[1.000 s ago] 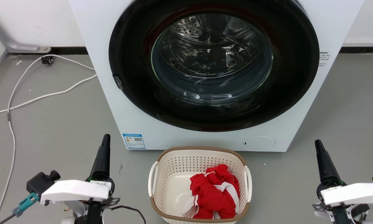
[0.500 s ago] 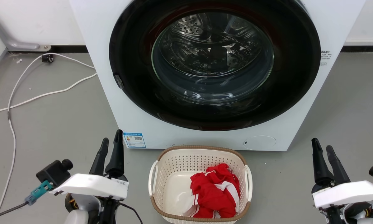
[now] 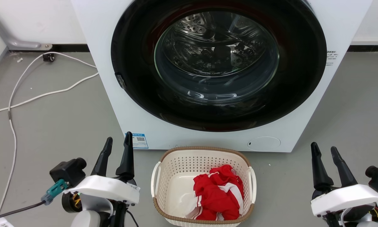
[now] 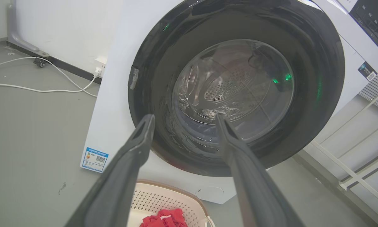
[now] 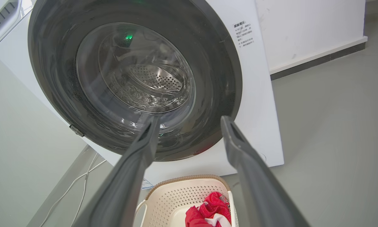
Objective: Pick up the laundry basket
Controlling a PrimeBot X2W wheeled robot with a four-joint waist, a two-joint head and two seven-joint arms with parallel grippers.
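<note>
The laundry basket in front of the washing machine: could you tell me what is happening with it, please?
A two-armed robot is preparing to pick up the laundry basket, which sits on the floor in front of the washing machine with a red and white garment inside. The left tool and right tool are both open, one on each side of the basket and apart from it. Nothing is gripped yet.

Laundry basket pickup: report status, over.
Left gripper and right gripper open, empty, flanking. Cream-white perforated plastic laundry basket on grey floor, untouched, red-and-white garment inside. White front-loading washer close behind; nothing between grippers and handles.
</note>
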